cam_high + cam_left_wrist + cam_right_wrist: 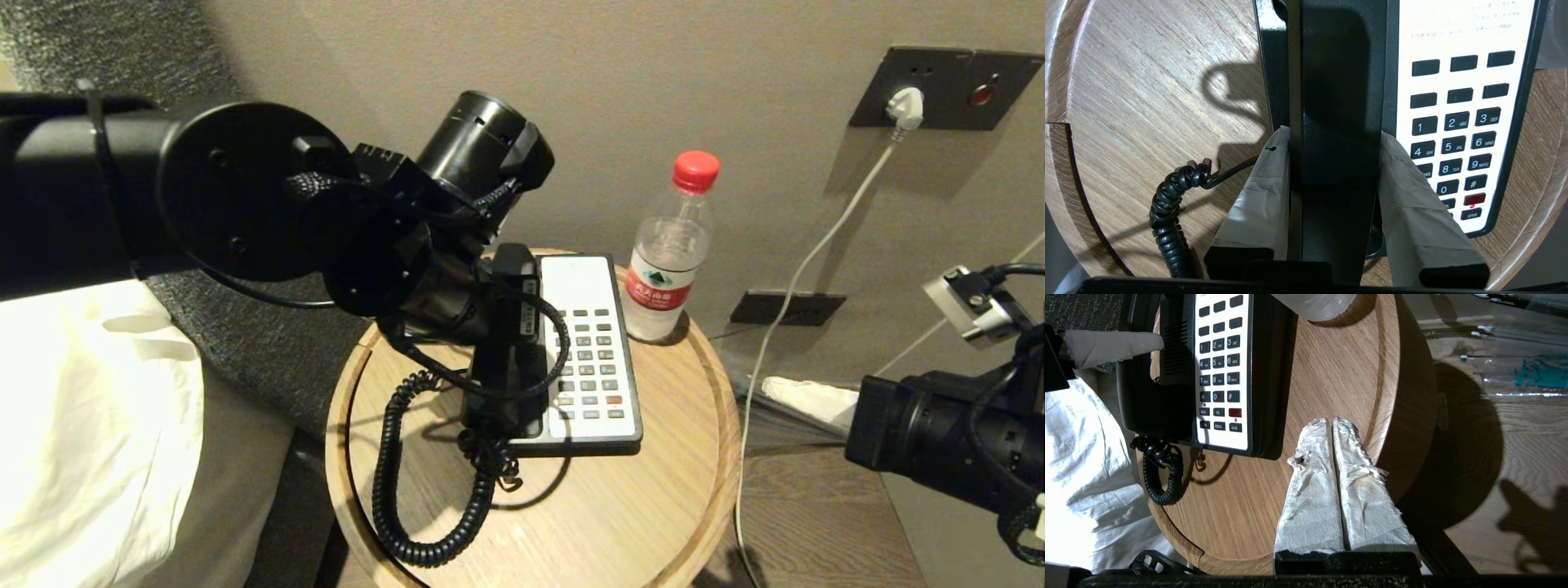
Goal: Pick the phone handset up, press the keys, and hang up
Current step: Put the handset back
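1. The left gripper (1334, 163) reaches in from the upper left of the head view and sits over the round wooden counter (669, 490) – its tape-wrapped fingers (1261, 192) are clamped on the phone handset (1337, 122), one on each long side.
2. The phone handset lies along the left part of the phone base (592, 359), at the centre of the head view; whether it rests in the cradle or is slightly raised cannot be told.
3. A coiled black cord (392, 490) runs from the near end of the handset and loops over the counter toward the lower left of the frame.
4. The keypad (1457, 134) of the base is uncovered, just to the right of the handset, with a red key (1475, 199) near its bottom rows.
5. The right gripper (1333, 428) hangs at the right edge of the head view, off the counter's side – in its wrist view its wrapped fingers are pressed together with nothing between them, above the counter's edge near the base's lower corner.
6. A water bottle (673, 253) with a red cap stands upright at the back of the counter, just right of the phone base.
7. White bedding (90, 425) fills the lower left; a white plug (904, 106) sits in a wall socket at upper right.
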Controlling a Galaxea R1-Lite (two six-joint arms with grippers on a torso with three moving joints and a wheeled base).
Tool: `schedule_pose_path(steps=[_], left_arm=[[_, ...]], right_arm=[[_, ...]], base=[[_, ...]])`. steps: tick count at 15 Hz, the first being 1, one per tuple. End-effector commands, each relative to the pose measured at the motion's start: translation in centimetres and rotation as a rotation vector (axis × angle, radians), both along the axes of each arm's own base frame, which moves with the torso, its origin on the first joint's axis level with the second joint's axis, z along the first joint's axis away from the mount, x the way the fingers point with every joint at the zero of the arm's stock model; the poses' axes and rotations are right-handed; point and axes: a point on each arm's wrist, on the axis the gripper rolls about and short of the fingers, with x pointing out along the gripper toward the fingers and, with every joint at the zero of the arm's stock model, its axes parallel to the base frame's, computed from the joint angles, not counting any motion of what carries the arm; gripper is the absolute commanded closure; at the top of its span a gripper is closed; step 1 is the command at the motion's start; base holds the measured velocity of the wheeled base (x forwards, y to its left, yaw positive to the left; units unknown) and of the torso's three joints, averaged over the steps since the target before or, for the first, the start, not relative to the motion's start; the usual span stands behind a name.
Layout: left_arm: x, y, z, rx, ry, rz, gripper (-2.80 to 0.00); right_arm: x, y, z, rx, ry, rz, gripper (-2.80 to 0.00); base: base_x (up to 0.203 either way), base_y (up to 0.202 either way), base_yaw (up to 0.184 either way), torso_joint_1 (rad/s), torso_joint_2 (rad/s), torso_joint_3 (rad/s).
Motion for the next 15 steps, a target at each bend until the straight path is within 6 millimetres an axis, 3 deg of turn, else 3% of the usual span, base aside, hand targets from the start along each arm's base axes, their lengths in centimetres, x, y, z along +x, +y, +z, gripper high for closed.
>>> schedule_pose_path(steps=[1, 4, 10, 15], left_arm=[[0.1, 0.0, -0.4, 0.012, 0.012, 0.007, 0.00], [0.6, -0.4, -0.6, 0.009, 0.012, 0.010, 0.00], [0.7, -0.5, 1.1, -0.064, -0.017, 0.020, 0.00], [1.0, -1.0, 1.3, -0.081, 0.016, 0.043, 0.00]], right_arm=[[0.0, 0.0, 0.0, 0.004, -0.002, -0.001, 0.00], [0.0, 0.0, 0.0, 0.004, -0.001, -0.001, 0.00], [0.0, 0.0, -0.8, -0.001, 0.007, -0.001, 0.00], [-0.1, -0.1, -1.3, -0.006, 0.015, 0.001, 0.00]], base=[[0.000, 0.000, 0.000, 0.000, 0.00, 0.000], [0.000, 0.000, 0.000, 0.000, 0.00, 0.000], [0.000, 0.000, 0.000, 0.000, 0.00, 0.000], [0.000, 0.000, 0.000, 0.000, 0.00, 0.000]])
